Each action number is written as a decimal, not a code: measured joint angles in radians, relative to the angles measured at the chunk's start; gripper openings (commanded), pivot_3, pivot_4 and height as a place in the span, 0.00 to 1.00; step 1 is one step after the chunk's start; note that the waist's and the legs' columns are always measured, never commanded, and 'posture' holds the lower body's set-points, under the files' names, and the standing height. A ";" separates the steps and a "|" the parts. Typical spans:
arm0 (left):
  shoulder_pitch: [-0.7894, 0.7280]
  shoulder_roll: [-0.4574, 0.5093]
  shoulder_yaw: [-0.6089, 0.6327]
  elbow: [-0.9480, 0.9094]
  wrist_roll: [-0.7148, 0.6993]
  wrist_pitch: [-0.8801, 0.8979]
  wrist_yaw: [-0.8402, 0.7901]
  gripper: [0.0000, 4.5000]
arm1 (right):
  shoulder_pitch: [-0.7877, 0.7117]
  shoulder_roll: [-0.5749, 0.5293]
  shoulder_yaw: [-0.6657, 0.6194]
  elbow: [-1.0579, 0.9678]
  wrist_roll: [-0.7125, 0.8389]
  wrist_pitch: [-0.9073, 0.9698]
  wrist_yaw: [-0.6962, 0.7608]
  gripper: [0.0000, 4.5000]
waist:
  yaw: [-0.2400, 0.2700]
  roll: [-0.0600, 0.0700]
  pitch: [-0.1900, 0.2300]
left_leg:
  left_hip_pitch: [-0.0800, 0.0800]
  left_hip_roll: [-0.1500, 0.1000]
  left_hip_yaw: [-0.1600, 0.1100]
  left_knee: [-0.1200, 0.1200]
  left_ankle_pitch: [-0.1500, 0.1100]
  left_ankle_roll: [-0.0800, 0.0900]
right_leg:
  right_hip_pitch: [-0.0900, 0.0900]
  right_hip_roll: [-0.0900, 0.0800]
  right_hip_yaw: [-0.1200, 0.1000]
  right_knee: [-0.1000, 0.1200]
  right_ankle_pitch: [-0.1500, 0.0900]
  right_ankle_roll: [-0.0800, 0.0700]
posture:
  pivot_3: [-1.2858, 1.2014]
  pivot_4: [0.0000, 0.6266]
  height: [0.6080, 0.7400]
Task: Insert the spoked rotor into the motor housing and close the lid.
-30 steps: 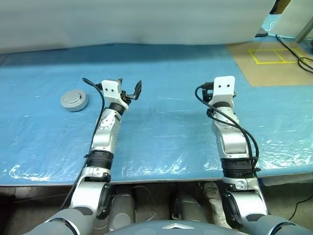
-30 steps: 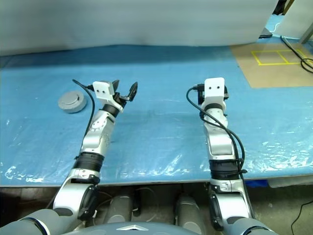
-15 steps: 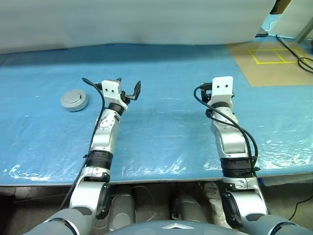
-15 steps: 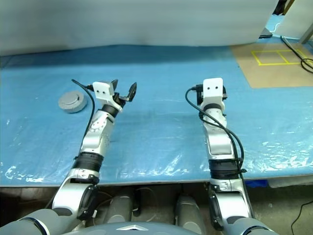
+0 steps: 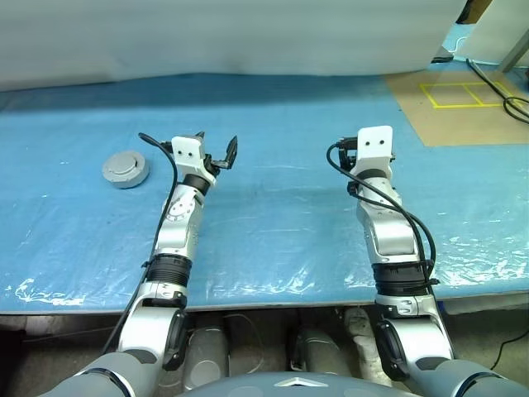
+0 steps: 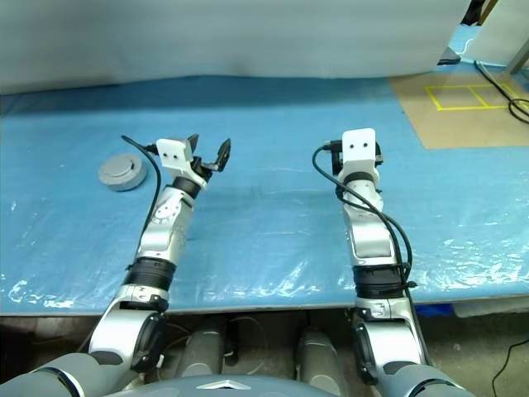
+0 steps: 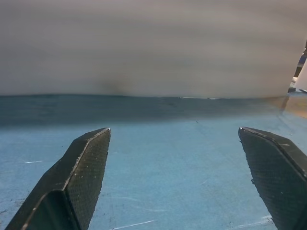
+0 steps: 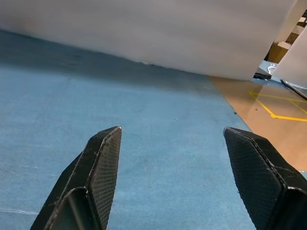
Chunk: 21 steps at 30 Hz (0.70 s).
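Hovering over the blue plastic-covered table (image 5: 273, 240), left gripper (image 5: 216, 147) and right gripper (image 8: 177, 177) both wide-jawed, empty, round pale grey metal lid (image 5: 126, 169) left of them.

Silver-grey jointed arms, black ribbed wrist collars, looping black cables, white wrist blocks, seemingly textured black jaws.

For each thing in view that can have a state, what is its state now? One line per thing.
lid: lying flat on the blue sheet, plain pale face with small hub up, untouched.
left gripper: jaws wide open, empty, raised over the sheet, right of the lid.
right gripper: jaws open, empty, above the sheet.
blue sheet: spread over the table, wrinkled at the front edge.
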 measured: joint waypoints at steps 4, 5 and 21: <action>0.000 0.001 -0.001 0.000 0.003 -0.008 0.000 0.99 | -0.004 0.000 0.000 0.002 0.000 -0.003 0.002 0.79 | 0.000 0.000 0.000 | 0.000 0.000 0.000 0.000 0.000 0.000 | 0.000 0.000 0.000 0.000 0.000 0.000 | 0.52 0.24 1.00; 0.000 0.004 -0.004 0.001 0.010 -0.017 -0.001 0.99 | -0.005 0.000 0.000 0.003 0.000 -0.004 0.003 0.79 | 0.000 0.000 0.000 | 0.000 0.000 0.000 0.000 0.000 0.000 | 0.000 0.000 0.000 0.000 0.000 0.000 | 0.52 0.24 1.00; -0.116 0.100 0.082 0.167 0.038 -0.112 0.155 0.99 | -0.052 -0.023 -0.032 0.111 0.011 0.025 0.022 0.79 | 0.001 0.000 0.000 | -0.002 0.000 0.001 0.001 0.000 0.001 | -0.002 0.000 0.001 0.000 0.000 0.000 | 0.52 0.24 1.00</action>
